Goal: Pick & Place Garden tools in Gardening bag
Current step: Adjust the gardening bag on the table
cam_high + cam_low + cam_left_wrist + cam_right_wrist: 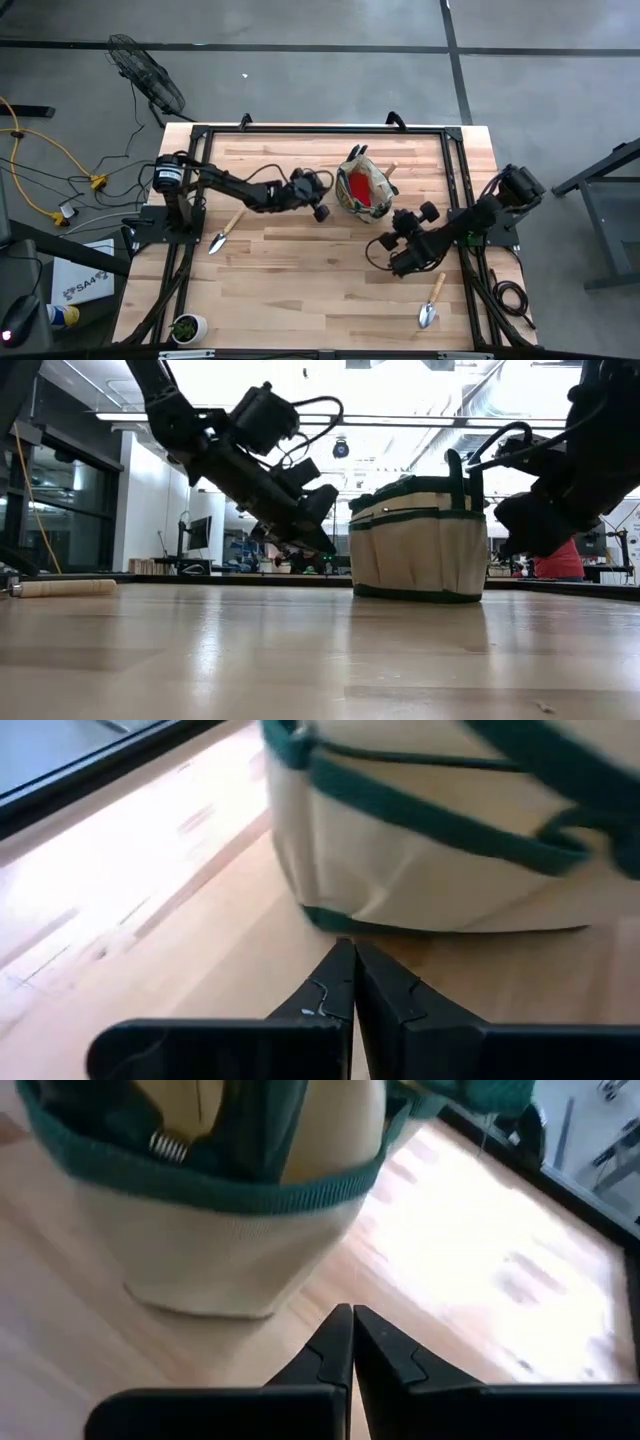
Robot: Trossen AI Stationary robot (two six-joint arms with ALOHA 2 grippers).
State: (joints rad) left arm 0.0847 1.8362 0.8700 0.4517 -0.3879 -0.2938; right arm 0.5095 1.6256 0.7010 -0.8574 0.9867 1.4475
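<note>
Trowels (pixel 222 236), two on the table; one bag (pixel 364 186); left hand (pixel 321 212) and right hand (pixel 373 248) clenched, empty.

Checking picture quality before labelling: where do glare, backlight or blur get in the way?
Low view: bright ceiling lights turn both arms into silhouettes beside the beige canvas bag with green trim. Left wrist view: bag blurred, glare on the wooden table. Right wrist view: glare whitens the tabletop beyond the bag.

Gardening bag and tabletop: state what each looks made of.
Gardening bag: likely beige canvas, matte, with soft creases and woven dark green trim along its rim and base. Tabletop: pale wood planks with visible seams and grain; a smooth, slightly glossy finish reflects the light in the low view.
</note>
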